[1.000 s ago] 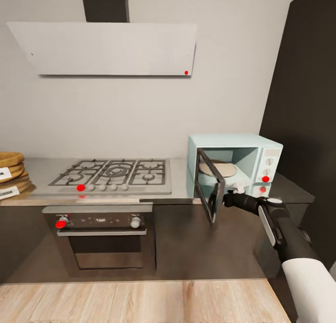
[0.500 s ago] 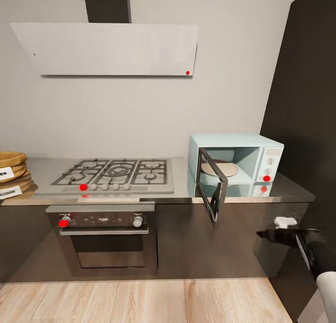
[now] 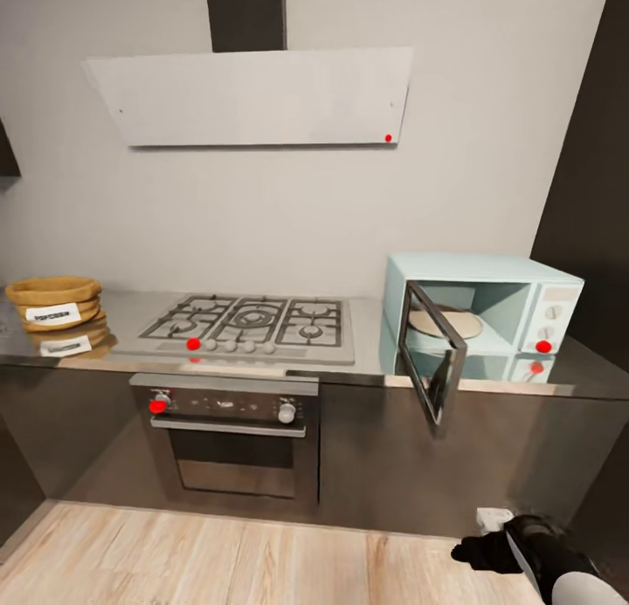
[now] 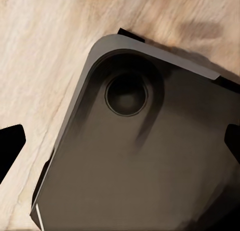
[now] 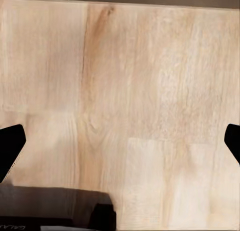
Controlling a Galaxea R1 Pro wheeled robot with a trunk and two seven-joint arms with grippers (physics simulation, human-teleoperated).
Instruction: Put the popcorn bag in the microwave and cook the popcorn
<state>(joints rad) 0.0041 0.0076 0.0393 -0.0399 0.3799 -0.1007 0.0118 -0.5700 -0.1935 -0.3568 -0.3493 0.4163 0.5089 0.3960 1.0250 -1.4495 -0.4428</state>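
The tan popcorn bag [image 3: 52, 301] with its white "POPCORN" label sits at the far left of the shiny steel countertop [image 3: 122, 306], mirrored in the surface. At the right end stands the mint-blue microwave [image 3: 515, 282], its dark glass door [image 3: 434, 365] swung wide open over the counter's front edge and a pale round plate [image 3: 445, 323] inside. My right gripper [image 3: 476, 551] hangs low at the bottom right, far below the counter. In the right wrist view the gripper [image 5: 120, 141] is open and empty over wood floor. My left gripper [image 4: 120, 146] is open too, above my own dark base [image 4: 150, 166].
A gas hob [image 3: 253, 324] lies between bag and microwave, with a dark built-in oven [image 3: 231, 439] under it and a white hood [image 3: 253, 99] above. A tall dark cabinet [image 3: 594, 195] bounds the right side. Wood floor [image 3: 218, 561] stretches along the counter front.
My right arm has dropped from the microwave door down to near the floor. The camera has pulled back and turned left, bringing the whole popcorn bag into sight.
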